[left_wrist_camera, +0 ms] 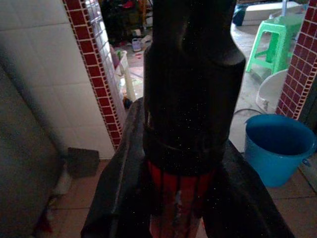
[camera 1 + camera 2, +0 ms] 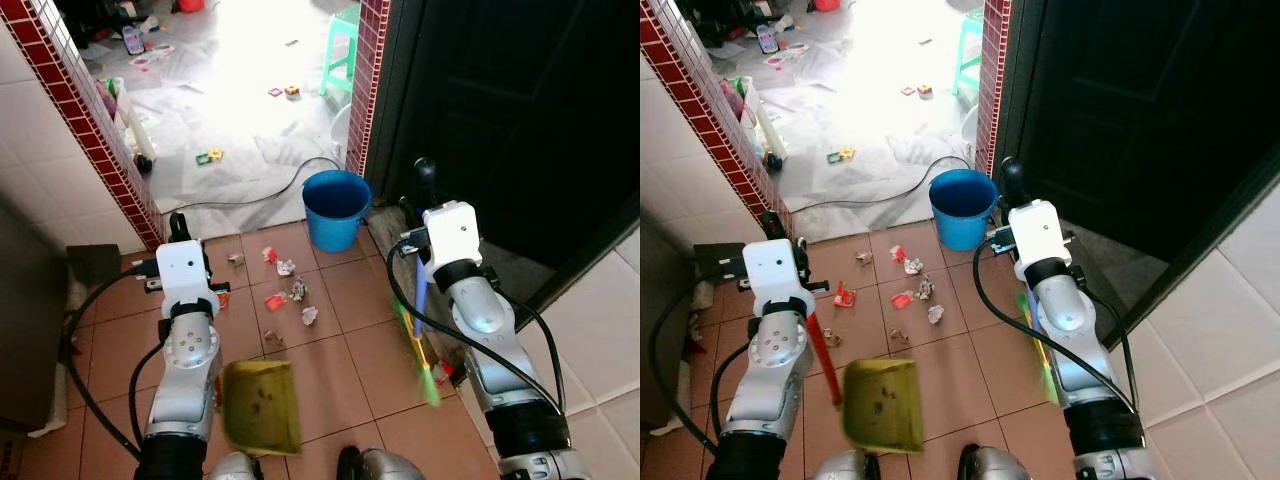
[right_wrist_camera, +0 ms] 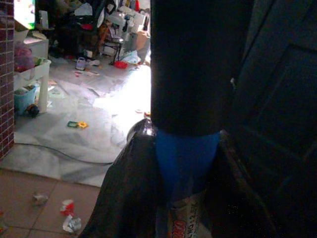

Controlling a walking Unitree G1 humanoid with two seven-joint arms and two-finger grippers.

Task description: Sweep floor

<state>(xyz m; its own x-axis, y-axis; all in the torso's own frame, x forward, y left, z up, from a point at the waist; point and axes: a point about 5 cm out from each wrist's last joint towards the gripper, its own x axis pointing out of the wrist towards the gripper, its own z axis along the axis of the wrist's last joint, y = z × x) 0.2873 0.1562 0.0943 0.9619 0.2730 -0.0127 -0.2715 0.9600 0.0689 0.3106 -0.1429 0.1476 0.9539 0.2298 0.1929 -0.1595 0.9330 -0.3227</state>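
A: Item one, your left gripper?

B: Clamped round the red dustpan handle; the yellow dustpan hangs low over the tiles, on your side of the litter, presumably ready to receive.

A: Item two, your right gripper?

B: Closed on the blue broom handle, green bristles trailing beside the dark door.

A: Item three, the work?

B: Paper scraps strewn on the brown floor, just before the blue bucket, between both tools. Unswept, you'd judge.
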